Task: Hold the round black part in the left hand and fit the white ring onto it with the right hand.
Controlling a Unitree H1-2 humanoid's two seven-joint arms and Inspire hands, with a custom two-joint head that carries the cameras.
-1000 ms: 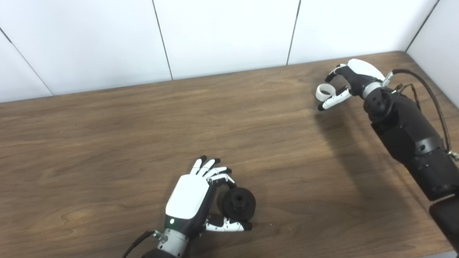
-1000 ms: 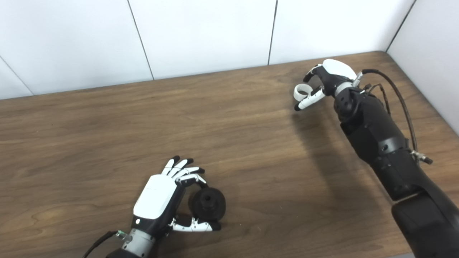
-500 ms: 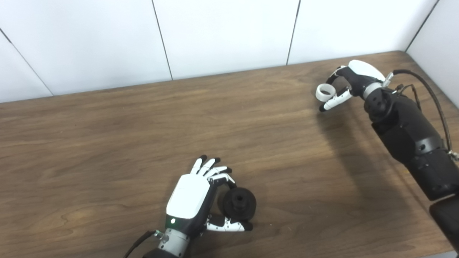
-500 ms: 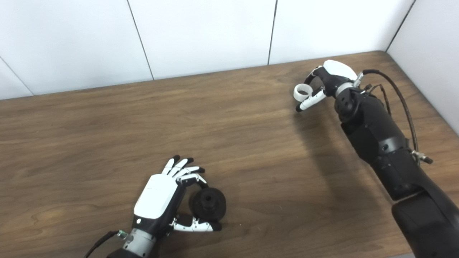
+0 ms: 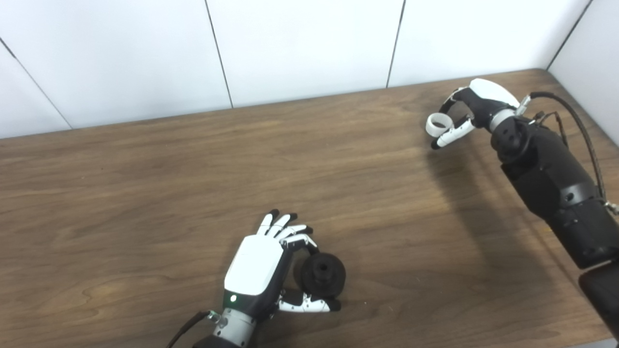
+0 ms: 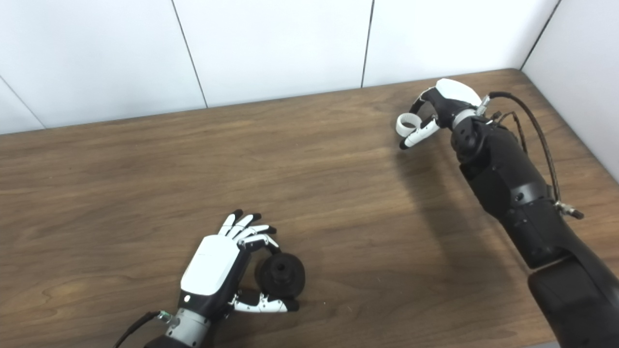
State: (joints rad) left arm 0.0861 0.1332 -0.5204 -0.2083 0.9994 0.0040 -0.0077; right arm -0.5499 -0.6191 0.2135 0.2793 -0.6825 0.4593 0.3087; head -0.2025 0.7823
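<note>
In the left eye view almost nothing has changed: the right hand [image 5: 466,113] still pinches the white ring [image 5: 436,124] near the worktop's [image 5: 145,193] far right corner, barely shifted. In the right eye view the left hand [image 6: 227,270] stays closed around the black part [image 6: 280,274] near the front edge, well apart, so I judge the carry across has hardly begun.

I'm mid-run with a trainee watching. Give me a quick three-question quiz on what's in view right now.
1. True or false: the white ring is already seated on the round black part.
2. Which hand grips the round black part: A) left hand, B) right hand, C) neither?
3. Fill in: the ring is at the table's far ____ corner.

Key
1. False; the right hand has the ring, far from the part.
2. A; thumb and a finger pinch it.
3. Right.
</note>
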